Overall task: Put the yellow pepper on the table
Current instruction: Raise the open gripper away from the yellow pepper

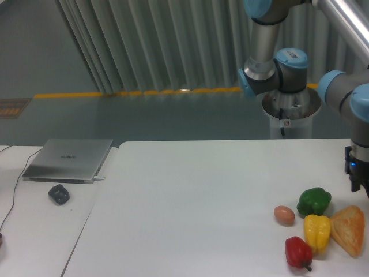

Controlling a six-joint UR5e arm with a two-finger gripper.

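The yellow pepper [317,231] lies on the white table [196,202] near its right front corner, with nothing holding it. It rests between the red pepper [298,251] and an orange wedge-shaped piece [348,229], just in front of the green pepper [313,200]. My gripper [363,190] hangs at the frame's right edge, above and to the right of the yellow pepper and clear of it. Only its left finger [353,183] shows, spread away from the wrist axis, with nothing in it. The rest is cut off by the frame.
A brown egg [283,214] lies left of the green pepper. On the narrower table at the left sit a silver laptop [68,159] and a dark mouse [58,194]. The robot's base column [288,109] stands behind the table's far right edge.
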